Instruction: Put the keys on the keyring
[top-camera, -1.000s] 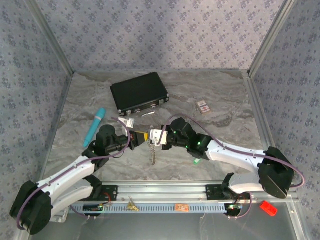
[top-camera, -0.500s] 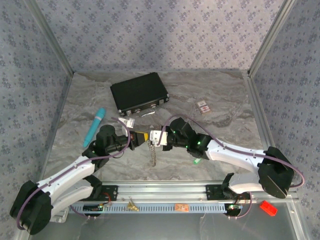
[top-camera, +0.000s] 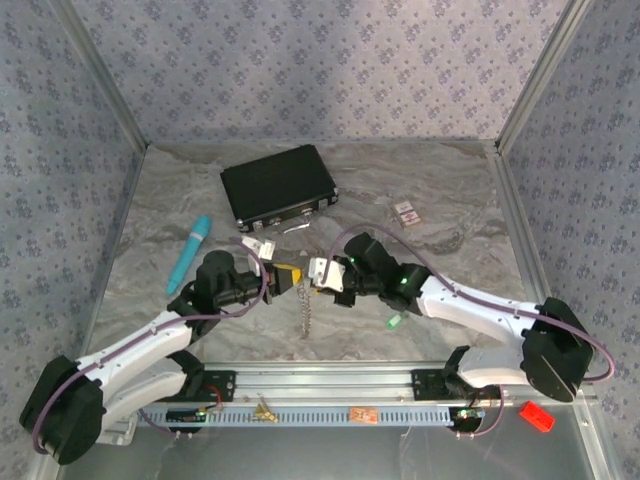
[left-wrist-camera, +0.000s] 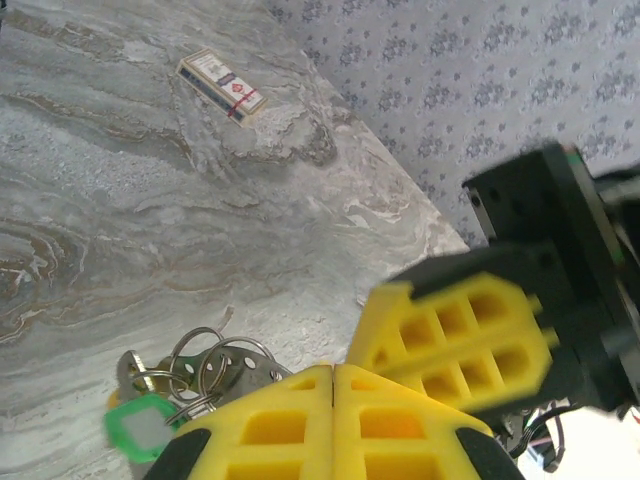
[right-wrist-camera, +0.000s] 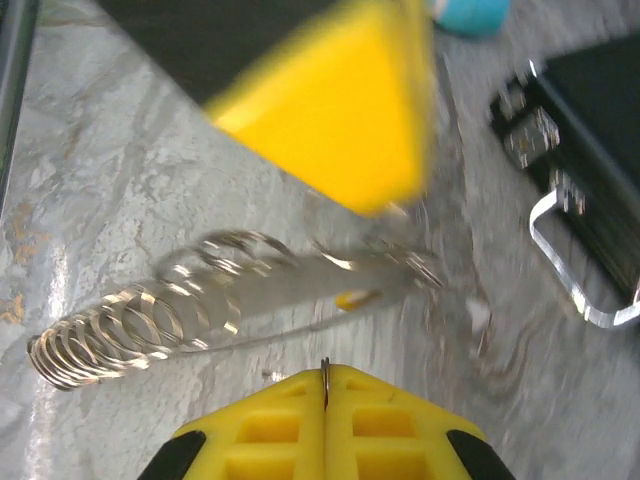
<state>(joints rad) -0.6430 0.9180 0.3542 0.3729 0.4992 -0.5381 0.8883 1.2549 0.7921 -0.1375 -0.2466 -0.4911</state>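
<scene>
Clutter rings the work: the black case (top-camera: 278, 185) lies toward the back of the table (top-camera: 450, 180). The teal stick (top-camera: 190, 252) is left of the case and nearer the arms, and the white-and-pink card (top-camera: 406, 213) is right of the case. Forward of the case, the left gripper (top-camera: 291, 277) and right gripper (top-camera: 318, 272) meet tip to tip. The keyring (top-camera: 304, 306) hangs as a straight chain below where they meet. A small green thing (top-camera: 394, 321) lies forward and right of the case, beside the right arm; it is too small to name. From above, the left gripper's yellow fingertips show, but the right's are mostly hidden.

The left wrist camera shows its yellow fingers (left-wrist-camera: 270, 425) pressed together with no gap. At their side is a green-headed key (left-wrist-camera: 140, 425) on a cluster of steel rings (left-wrist-camera: 215, 360); whether the fingers pinch these cannot be told. The right wrist camera shows its fingers (right-wrist-camera: 270, 430) closed too, with a metal sliver (right-wrist-camera: 325, 372) pinched in the seam. There the chain is blurred, running under the left gripper's yellow tip, with the case's handle (right-wrist-camera: 570, 265) beyond.
</scene>
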